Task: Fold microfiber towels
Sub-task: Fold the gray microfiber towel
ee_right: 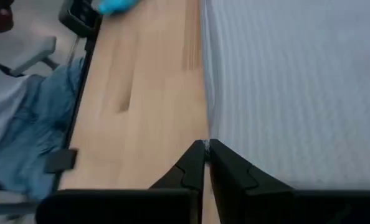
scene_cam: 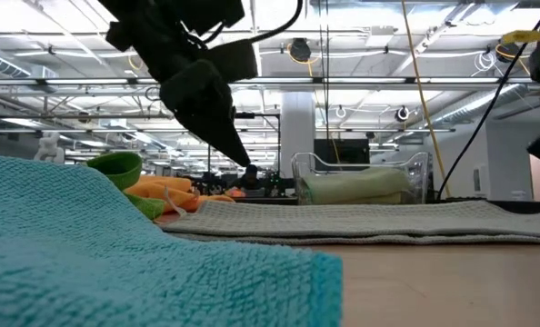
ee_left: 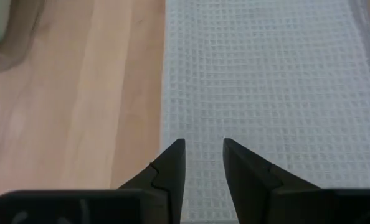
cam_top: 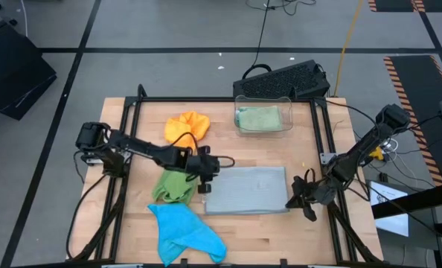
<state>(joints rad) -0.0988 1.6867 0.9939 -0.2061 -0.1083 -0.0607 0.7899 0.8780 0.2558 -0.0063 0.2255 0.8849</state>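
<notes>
Jaws: left gripper (ee_left: 203, 149) slightly parted over flat grey waffle-weave towel (cam_top: 247, 190), empty; right gripper (ee_right: 206, 149) closed at its edge.
Near: crumpled blue towel (cam_top: 184, 232), awaiting folding.
Far: pale green towel (cam_top: 260, 117) stored in clear bin (cam_top: 289, 126).

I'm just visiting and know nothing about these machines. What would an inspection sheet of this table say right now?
Surface: wooden table, bare wood around the cloths.
Job's things: grey towel lying flat in the middle; orange towel, green towel and blue towel crumpled on the left; pale green towel folded inside the clear bin.
Clutter: nothing seen.
Pincers: left pincer slightly open at the grey towel's left edge, holding nothing; right pincer shut at its right edge, with no cloth seen between the fingers.
Cables: black cable and yellow cable across the floor behind the table.
Surroundings: black crate behind the bin; a person seated beside the table.
</notes>
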